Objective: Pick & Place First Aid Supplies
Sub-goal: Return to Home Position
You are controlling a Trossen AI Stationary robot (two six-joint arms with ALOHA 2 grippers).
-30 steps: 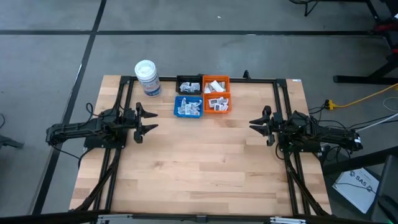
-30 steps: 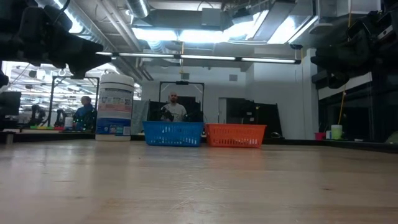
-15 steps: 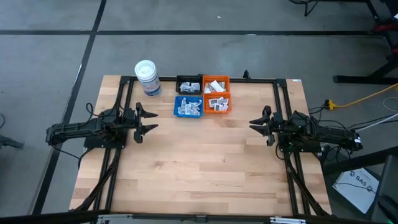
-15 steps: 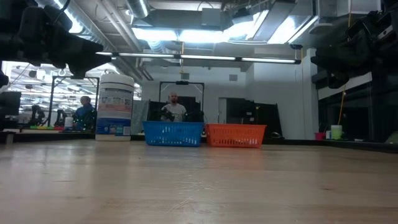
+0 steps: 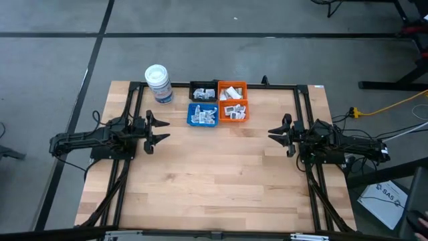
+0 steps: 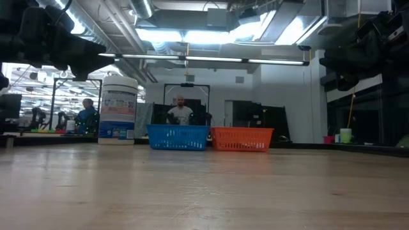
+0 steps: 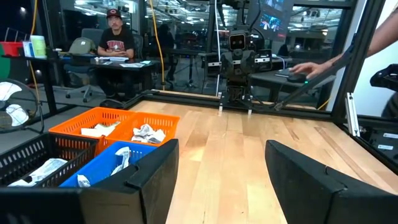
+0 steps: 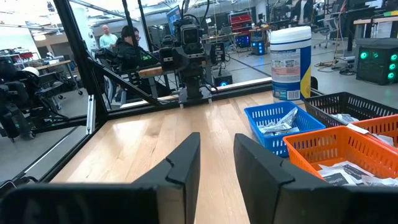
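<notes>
The first aid supplies, small white sachets, lie in a blue bin, an orange bin and a black bin near the table's far edge. The left wrist view shows sachets in the orange bin, and the right wrist view shows sachets in the blue bin. My left gripper hovers open at the table's left side, pointing level toward the middle, its fingers wide apart. My right gripper hovers opposite at the right side, open with a narrower gap. Neither has anything between its fingers.
A white cylindrical tub with a lid stands left of the bins at the far edge. Black frame rails run along the table's left, right and far sides. Bare wood spans the middle and near part. People are in the room beyond.
</notes>
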